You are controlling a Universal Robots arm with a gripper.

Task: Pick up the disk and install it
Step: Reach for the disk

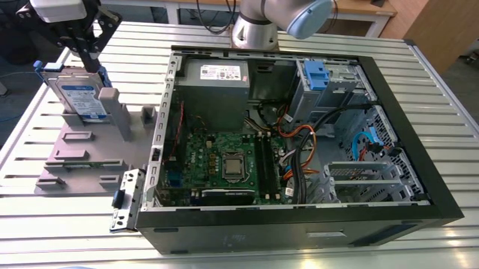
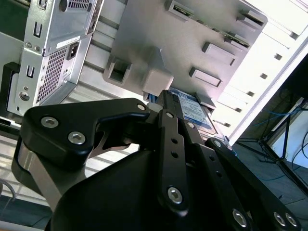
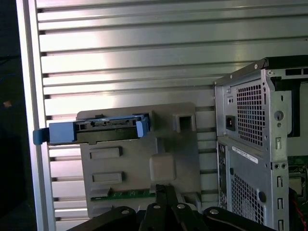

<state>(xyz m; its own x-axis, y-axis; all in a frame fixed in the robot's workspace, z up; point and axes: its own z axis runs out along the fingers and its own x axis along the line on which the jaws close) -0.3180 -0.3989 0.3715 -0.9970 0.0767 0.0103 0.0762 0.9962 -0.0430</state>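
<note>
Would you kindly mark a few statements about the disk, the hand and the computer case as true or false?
1. The disk stands on edge in the grey holder beside the computer case. True.
2. The disk is already inside the case. False: it is in the holder, outside the case.
3. The case is open, its circuit board exposed. True.
4. The hand is over the circuit board. False: it is by the disk's top, at the exterior view's left.
</note>
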